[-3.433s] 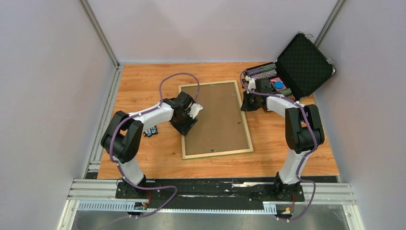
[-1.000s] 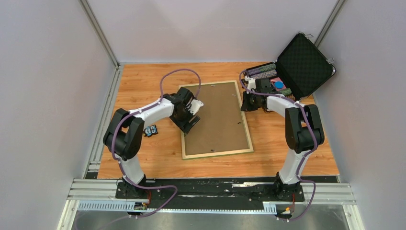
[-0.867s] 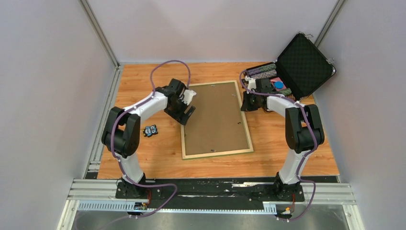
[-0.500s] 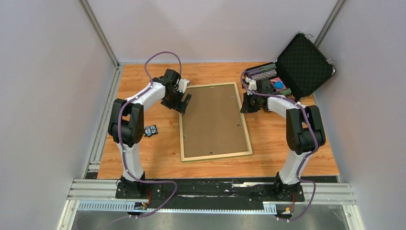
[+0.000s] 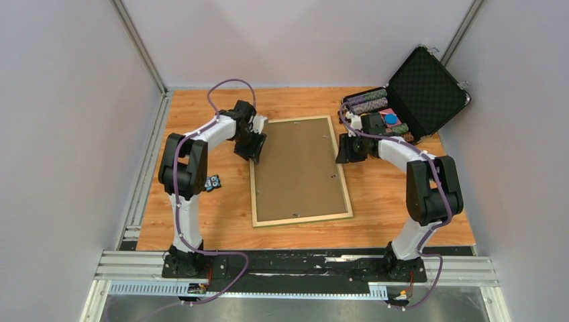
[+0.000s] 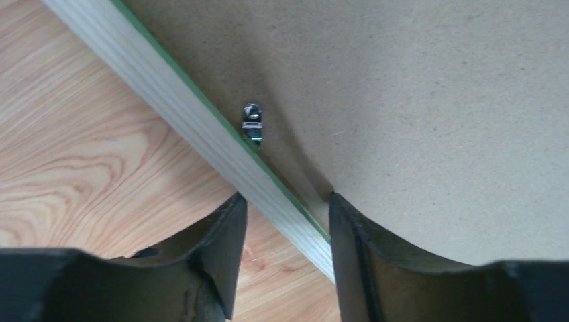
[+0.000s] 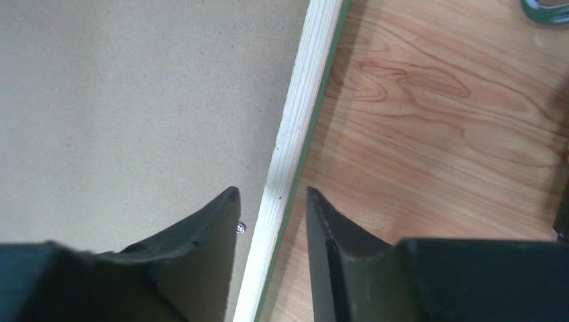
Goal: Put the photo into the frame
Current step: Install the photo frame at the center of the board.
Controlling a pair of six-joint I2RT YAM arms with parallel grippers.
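While both arms reach in from the near edge of the orange-brown wood-grain bench (image 5: 201,114), the large rectangular thin-railed wooden picture frame (image 5: 302,220) lies flat at the bench's middle, pale back up, with a sliver of green along the rail edges. A plain brown rectangular backing board (image 5: 298,168) sits inside the rails and fills the opening; what lies beneath it is hidden. The left hand (image 5: 255,154) is down at the frame's left rail, near the far-left corner. In the left wrist view its black fingers (image 6: 215,255) straddle the rail, one over bare bench, the other over the board. The hand is released, with bench showing between the outer finger and the rail; contact on the board side cannot be told. A small metal turn clip (image 6: 252,123) sits on the board just inside the rail, a little beyond the fingertips. The right hand (image 5: 341,158) is low at the right rail, toward its far end. In the right wrist view its fingers (image 7: 201,248) are parted across the rail, one over board, one over bench, with a strip of board showing between the inner finger and the rail; nothing is clamped. An open black hard case (image 5: 429,87) with a foam-lined lid stands at the far-right corner, with rows of patterned discs inside. A small blue-and-white object (image 5: 213,182) rests on the bench beside the left arm, apart from the frame.
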